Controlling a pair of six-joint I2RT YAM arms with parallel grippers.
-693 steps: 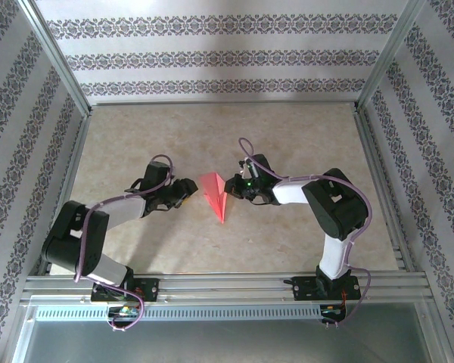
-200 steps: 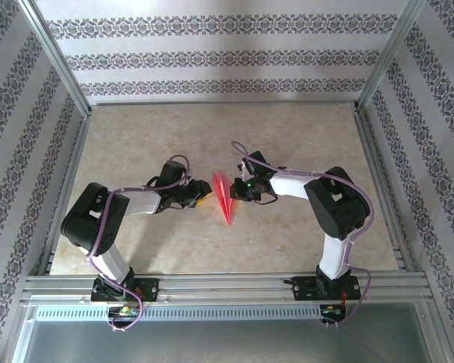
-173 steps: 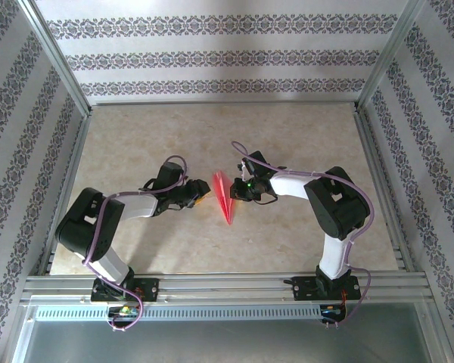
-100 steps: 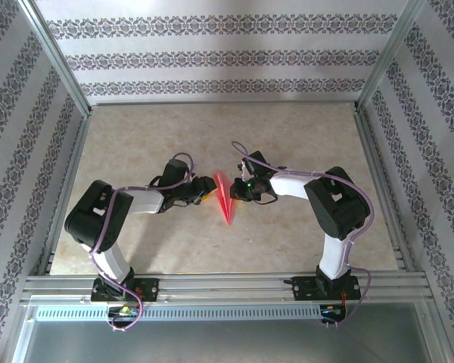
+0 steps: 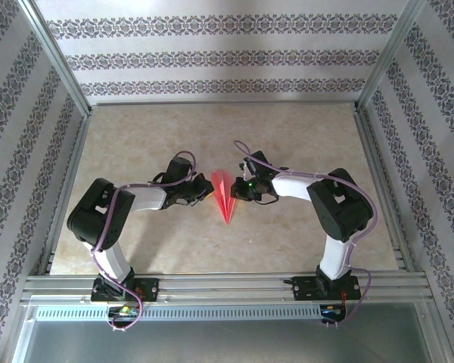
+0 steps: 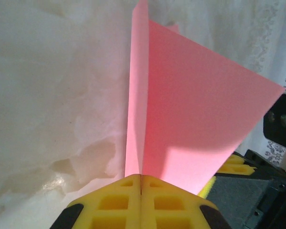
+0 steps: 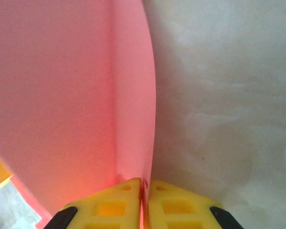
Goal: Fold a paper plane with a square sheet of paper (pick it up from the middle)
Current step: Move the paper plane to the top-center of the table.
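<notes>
Table (image 5: 136,136) of pale marbled stone took up the middle of the overhead view. Patterned walls (image 5: 212,45) boxed it in along the top and both sides, and a metal rail (image 5: 227,286) ran across the bottom of the frame. My left arm (image 5: 102,219) rose from the lower left and bent toward the centre. My right arm (image 5: 340,212) rose from the lower right and bent inward to meet it.

Between them, at about the centre of the frame, was the paper plane (image 5: 225,198). It was a slim pink-red dart, with its point toward the bottom of the frame and its wider end toward the top. I could not tell whether it rested on the table or was lifted clear. My left tool (image 5: 205,192) touched its left side and my right tool (image 5: 235,189) touched its right side, both near the wider end.

From the left wrist, the plane's upright fold ran from the top centre of the frame down into the seam between my yellow pads (image 6: 109,202) at the bottom edge. One flat wing spread out to the right. That tool was closed tight on the paper.

From the right wrist, pink paper covered the left half of the frame and bare table the right half. A thin sliver of paper sat pinched between the yellow pads (image 7: 176,205) at the bottom, so that tool too was clamped narrow on the plane.
</notes>
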